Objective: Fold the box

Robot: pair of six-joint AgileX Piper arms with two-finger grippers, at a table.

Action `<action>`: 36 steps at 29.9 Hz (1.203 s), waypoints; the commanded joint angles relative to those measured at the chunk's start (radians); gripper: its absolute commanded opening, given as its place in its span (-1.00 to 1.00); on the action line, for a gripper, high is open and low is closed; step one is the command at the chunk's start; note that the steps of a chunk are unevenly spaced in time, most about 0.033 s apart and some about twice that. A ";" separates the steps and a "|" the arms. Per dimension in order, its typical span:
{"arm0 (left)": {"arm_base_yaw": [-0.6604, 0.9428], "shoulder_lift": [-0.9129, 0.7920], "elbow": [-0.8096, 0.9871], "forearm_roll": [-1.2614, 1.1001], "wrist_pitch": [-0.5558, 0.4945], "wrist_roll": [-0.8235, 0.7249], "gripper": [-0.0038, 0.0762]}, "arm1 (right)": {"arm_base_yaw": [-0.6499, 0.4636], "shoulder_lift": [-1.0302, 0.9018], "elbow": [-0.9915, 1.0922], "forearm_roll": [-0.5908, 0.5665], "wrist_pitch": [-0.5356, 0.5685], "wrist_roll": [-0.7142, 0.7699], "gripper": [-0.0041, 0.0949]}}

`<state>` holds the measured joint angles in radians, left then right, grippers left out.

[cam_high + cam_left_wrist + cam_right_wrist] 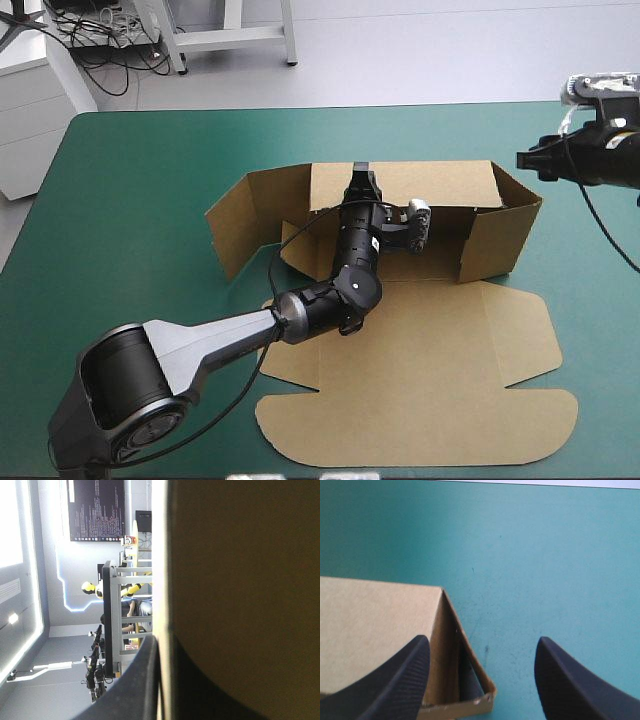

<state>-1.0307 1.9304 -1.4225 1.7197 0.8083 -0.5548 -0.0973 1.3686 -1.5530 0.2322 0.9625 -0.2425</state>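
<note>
Box (430, 340) is running left-to-right; I'm pinching its back wall with left gripper (362, 180), right gripper (482, 647) hovering spread, empty, off its right end.

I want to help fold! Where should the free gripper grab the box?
Grab the top edge of the upright flap at the box's right end, coming down from above. It stands thin and free, and it is nearest the open right gripper.

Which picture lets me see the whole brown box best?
The high view. It shows the whole box, with the back and side walls standing up and the front sheet lying flat. The left wrist view shows only one wall up close, pinched by the left gripper. The right wrist view shows just one corner.
</note>
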 commanded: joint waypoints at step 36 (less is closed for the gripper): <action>-0.008 -0.047 -0.023 0.081 0.028 -0.017 -0.93 | -0.003 0.308 -0.154 0.032 0.221 -0.057 0.22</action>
<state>-1.0307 1.9304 -1.4225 1.7197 0.8104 -0.5556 -0.0973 1.7230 -1.7054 0.2400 1.1883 -0.2709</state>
